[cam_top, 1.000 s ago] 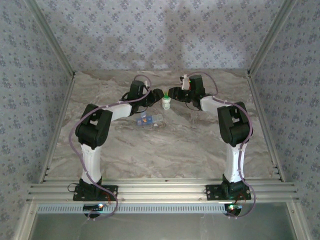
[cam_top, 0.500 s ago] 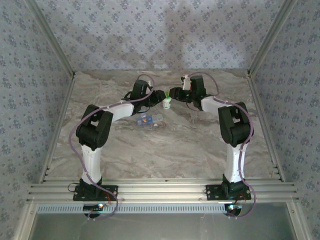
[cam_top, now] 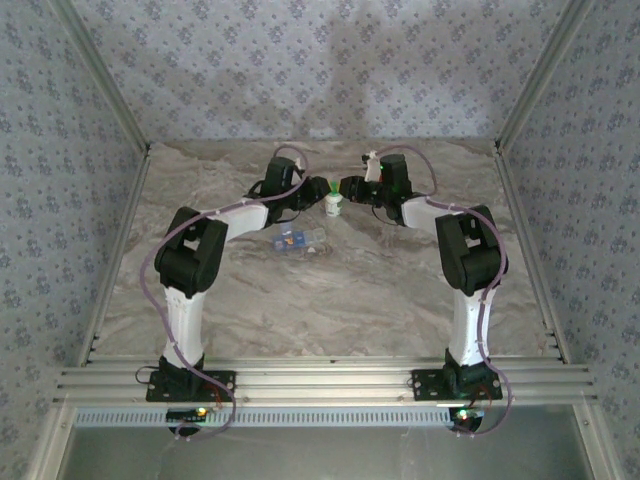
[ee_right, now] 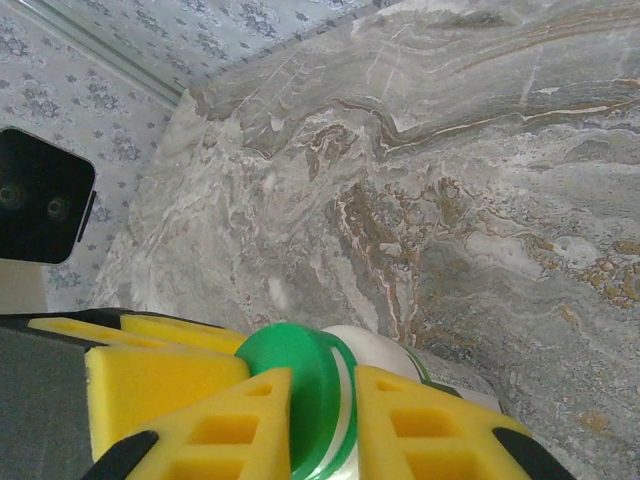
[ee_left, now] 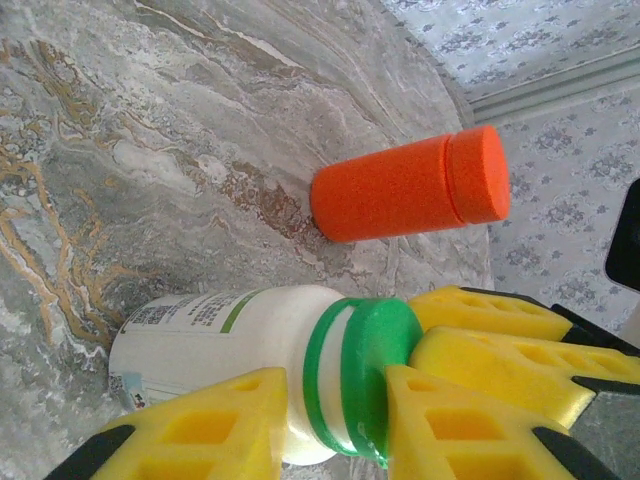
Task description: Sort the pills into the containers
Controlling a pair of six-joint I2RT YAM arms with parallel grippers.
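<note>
Marbled grey worktop [cam_top: 330, 300] carries everything I have on screen. The left arm [cam_top: 185, 260] and right arm [cam_top: 468, 250] extend from the near edge and converge at one spot toward the far edge, roughly midway between the left and right edges.

The white bottle [ee_left: 220, 340] stands at that spot. In the left wrist view an orange bottle [ee_left: 400, 190] sits beyond it, aligned the same way, near but not touching.

The pill box [cam_top: 298, 239], translucent blue and clear, lies flat just on the near-edge side of the white bottle and slightly toward the left edge. It is apart from both bottles and from both sets of fingers.

Left fingers [ee_left: 200, 435]: a narrow gap separates them, one pad across the bottle's shoulder, the other across its cap. I cannot tell whether they are gripping.

Right fingers [ee_right: 430, 435]: partly closed in front of the green cap [ee_right: 295, 365], a narrow gap between them.
</note>
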